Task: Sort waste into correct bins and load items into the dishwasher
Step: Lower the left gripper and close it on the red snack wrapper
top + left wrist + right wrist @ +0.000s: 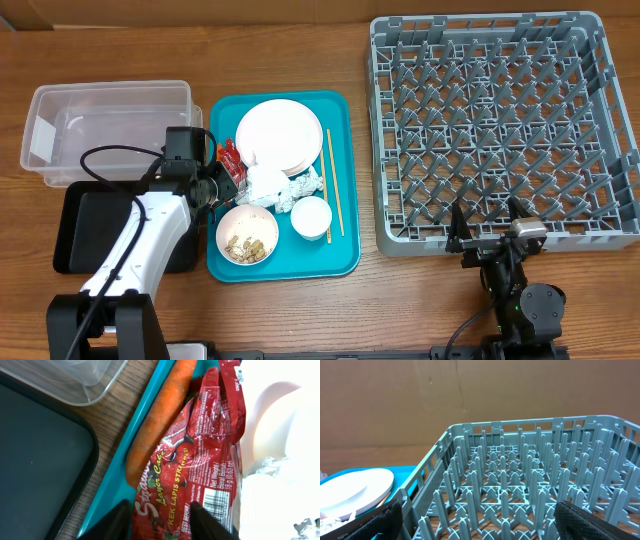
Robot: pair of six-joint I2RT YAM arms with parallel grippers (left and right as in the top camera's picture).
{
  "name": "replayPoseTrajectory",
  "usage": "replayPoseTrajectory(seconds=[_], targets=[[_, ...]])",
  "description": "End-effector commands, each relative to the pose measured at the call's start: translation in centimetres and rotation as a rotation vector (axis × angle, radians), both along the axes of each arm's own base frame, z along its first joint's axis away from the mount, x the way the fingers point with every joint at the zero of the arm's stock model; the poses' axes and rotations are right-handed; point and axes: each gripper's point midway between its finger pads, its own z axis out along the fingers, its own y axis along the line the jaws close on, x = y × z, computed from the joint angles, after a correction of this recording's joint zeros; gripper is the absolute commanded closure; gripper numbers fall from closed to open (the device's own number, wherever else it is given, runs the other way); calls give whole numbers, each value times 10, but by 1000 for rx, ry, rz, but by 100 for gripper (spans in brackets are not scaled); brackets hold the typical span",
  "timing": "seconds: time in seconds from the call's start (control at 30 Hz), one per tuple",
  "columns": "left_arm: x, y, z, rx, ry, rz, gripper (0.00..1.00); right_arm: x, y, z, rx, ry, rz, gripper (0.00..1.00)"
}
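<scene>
Left pincer point(161, 522) straddles the near end of the red snack wrapper point(200, 455) on the teal tray point(112, 485), beside the carrot piece point(155, 420); whether it is pinching, I cannot tell. Right pincer point(485, 522) spread wide at the grey dish rack point(520, 485). Wooden tabletop point(117, 410), brown wall point(420, 400) behind.

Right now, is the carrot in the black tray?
No, the carrot lies on the teal tray beside the red wrapper, outside the black tray.
</scene>
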Motion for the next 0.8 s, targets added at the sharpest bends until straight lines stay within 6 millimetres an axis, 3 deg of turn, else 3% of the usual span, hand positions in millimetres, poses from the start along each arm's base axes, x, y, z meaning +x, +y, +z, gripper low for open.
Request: replayPoseTrajectory(seconds=[0.0, 0.43, 0.77], targets=[[-2, -4, -4, -13, 11, 2, 53, 0, -1, -1, -2, -6, -5, 0], [-17, -4, -18, -14, 56, 1, 50, 0, -1, -1, -2, -6, -5, 0], [-14, -4, -19, -22, 35, 19, 47, 0, -1, -1, -2, -6, -5, 0]])
